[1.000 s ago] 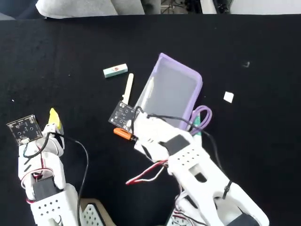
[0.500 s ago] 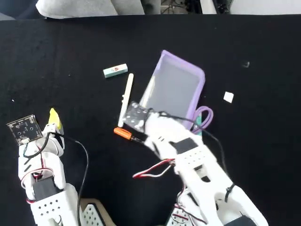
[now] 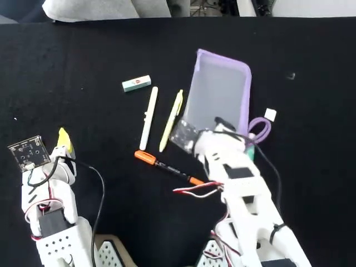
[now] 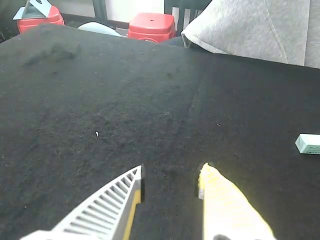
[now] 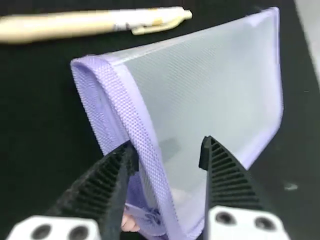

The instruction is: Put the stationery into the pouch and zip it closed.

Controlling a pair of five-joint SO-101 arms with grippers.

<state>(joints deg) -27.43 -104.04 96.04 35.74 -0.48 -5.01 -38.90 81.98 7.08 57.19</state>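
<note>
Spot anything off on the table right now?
Nothing damaged or spilled. The pouch lies tilted, its purple edge between the fingers of the open right gripper. A small white scrap sits apart, right of the pouch in the high view.

The pouch [image 5: 215, 90] is see-through plastic net with a bumpy purple woven cloth edge. The table [image 4: 100, 90] has a black, dull, fuzzy cloth on it. The pen [image 5: 90, 22] is smooth plastic. The right gripper [image 5: 170, 147] has dull, ridged plastic fingers [image 5: 220, 170].
</note>
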